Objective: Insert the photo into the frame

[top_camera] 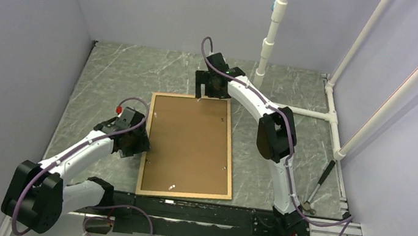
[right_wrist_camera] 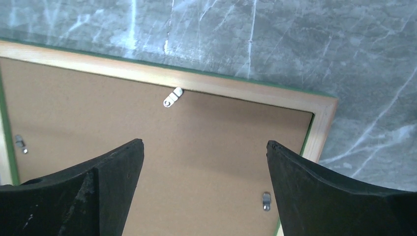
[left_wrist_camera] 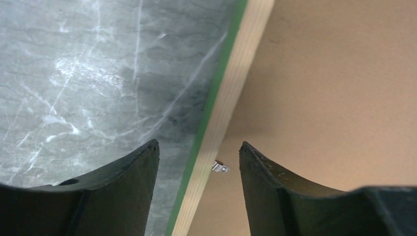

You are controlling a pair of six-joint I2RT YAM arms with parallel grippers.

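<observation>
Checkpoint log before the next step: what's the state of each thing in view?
frame: flat on the table, wood face up
backing board: lying inside the frame
clip: angled at the far rail; cannot tell if latched
left end effector: open, astride the frame's left rail
right end effector: open, over the frame's far edge, holding nothing
photo: not in view

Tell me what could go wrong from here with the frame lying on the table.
1. The left gripper straddles the thin left rail of the frame with gaps on both sides; closing off-centre could shove the frame instead of gripping it.
2. The brown board fills the frame, and the clips at its edge are small; the right gripper, open wide above the far corner, might slip off one.
</observation>
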